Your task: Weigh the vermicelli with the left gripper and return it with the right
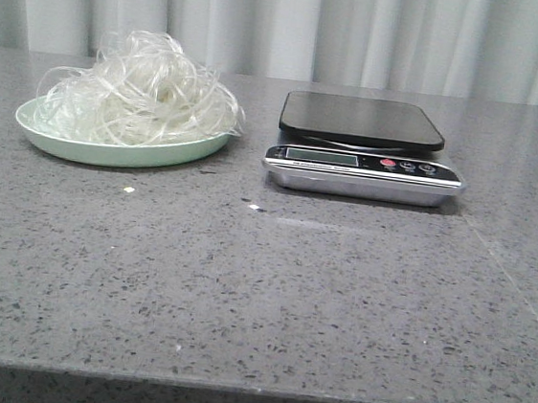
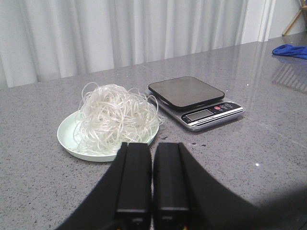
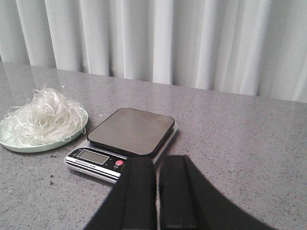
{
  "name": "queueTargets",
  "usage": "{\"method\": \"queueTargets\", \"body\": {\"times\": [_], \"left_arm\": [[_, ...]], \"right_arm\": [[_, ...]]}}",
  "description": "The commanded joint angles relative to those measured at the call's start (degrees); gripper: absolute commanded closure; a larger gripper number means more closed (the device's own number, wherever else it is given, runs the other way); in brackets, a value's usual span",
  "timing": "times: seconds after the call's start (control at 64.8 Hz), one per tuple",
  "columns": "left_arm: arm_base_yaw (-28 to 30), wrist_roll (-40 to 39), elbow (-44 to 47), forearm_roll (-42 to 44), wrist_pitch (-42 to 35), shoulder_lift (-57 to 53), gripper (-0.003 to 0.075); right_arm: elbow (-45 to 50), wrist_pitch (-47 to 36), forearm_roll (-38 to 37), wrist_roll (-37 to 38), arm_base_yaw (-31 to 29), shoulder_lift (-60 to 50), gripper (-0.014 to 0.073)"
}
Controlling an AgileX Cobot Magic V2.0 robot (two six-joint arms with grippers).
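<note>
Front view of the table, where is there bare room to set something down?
The widest free patch is the grey speckled stone countertop between its near edge and the pale mint-green round plate and silver kitchen scale with black platform. More bare surface lies right of the scale. The strip between plate and scale is tight, with tangled whitish vermicelli strands overhanging the rim.

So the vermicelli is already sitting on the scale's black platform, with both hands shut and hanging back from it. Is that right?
Not quite. The vermicelli is piled on the mint-green plate, beside the scale, whose black platform is bare. The front view shows this plainly. The rest holds: the left hand and the right hand are both shut and back from it.
</note>
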Motion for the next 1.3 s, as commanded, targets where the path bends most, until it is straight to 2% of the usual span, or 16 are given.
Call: {"method": "queueTargets", "body": {"times": [0.0,0.71,0.849,0.973,1.142,1.281], "left_arm": [[0.17,-0.06,-1.40,-0.89,-4.54,0.78,0.0586],[0.17,-0.06,-0.89,-0.89,-4.66,0.78,0.0586],[4.02,-0.06,2.76,-0.89,-5.92,0.78,0.0586],[10.18,-0.06,7.75,-0.89,-12.24,0.78,0.0586],[19.81,-0.25,15.81,-0.89,-26.55,0.63,0.0586],[23.15,-0.30,20.77,-0.89,-34.09,-2.72,0.0586]], "right_arm": [[-1.30,-4.30,0.05,-0.68,-0.35,0.57,0.0433],[-1.30,-4.11,0.05,-0.68,0.05,0.57,0.0433],[-1.30,-4.11,0.05,-0.68,0.05,0.57,0.0433],[-1.30,-4.11,0.05,-0.68,0.05,0.57,0.0433],[-1.30,-4.11,0.05,-0.68,0.05,0.57,0.0433],[-1.30,-4.11,0.05,-0.68,0.05,0.57,0.0433]]}}
